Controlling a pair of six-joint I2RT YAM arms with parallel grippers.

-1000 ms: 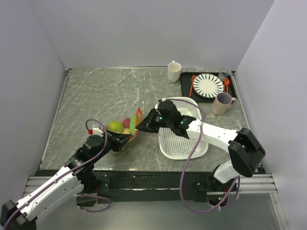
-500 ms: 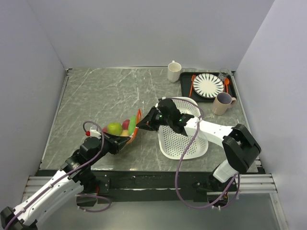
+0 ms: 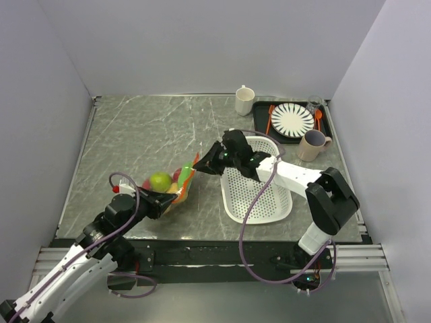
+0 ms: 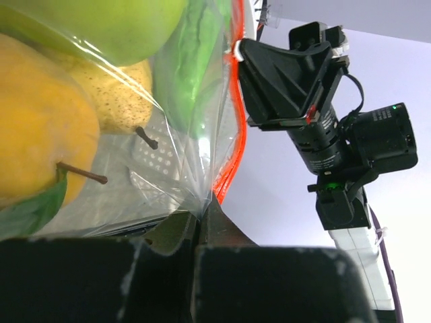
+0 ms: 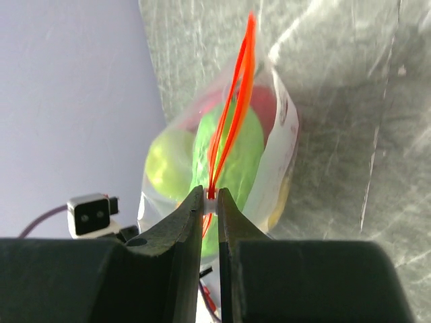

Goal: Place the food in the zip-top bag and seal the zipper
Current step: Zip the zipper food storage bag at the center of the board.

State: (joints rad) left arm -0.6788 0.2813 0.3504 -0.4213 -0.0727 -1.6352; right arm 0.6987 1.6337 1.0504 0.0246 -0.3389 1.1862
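Quick update from us: all the small glossy toy fruits (image 3: 160, 180) we can see sit inside the clear crinkly zip-top bag (image 3: 176, 188). The bag hangs between the two arms over the grey marbled counter (image 3: 135, 128), at about 9 o'clock from the white perforated basket (image 3: 259, 195).

The left fingers (image 4: 201, 221) are pinched fully shut on a corner of the bag, right where the strip ends. The right fingers (image 3: 201, 164) are nearly closed, nipping the small white slider (image 5: 210, 202) on the thin orange-red zipper strip (image 5: 236, 101).

From above, the strip's long axis runs roughly 1 to 7 o'clock, with the right fingers near the 1 o'clock end and the left ones at 7. Past the slider the two tracks stand apart, so we reckon sealing isn't done. The right arm is the one to pull along that line while the left anchors.
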